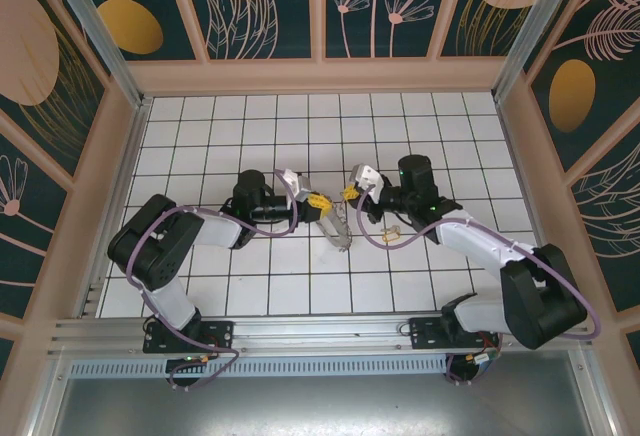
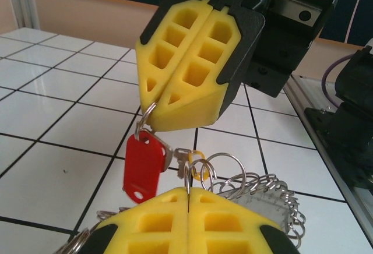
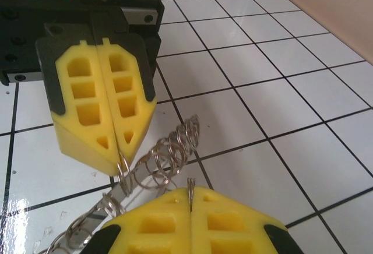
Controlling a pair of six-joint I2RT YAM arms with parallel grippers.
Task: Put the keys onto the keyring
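The two arms meet tip to tip above the tiled desk [image 1: 250, 286], and the threading step is in hand. The right fingers [image 2: 164, 106] are closed on the small ring [image 2: 141, 120] at the top of the keys [image 2: 141, 169], so the little red-tagged bunch hangs just below their tips. The left fingers [image 2: 196, 199] are closed too, pinching one loop of the keyring [image 2: 259, 191]. The rest of it, a coil of silver loops, trails down and away from them towards the desk. The keys dangle just in front of the left fingers, near the pinched loop, but I cannot tell whether the two rings touch or have begun to link.

To my eye nothing is threaded yet. The next move calls for fine work: the right fingers must bring the small ring's opening onto the wire that the left fingers hold, then turn it along, while the left fingers hold steady. A slip there could drop the keys
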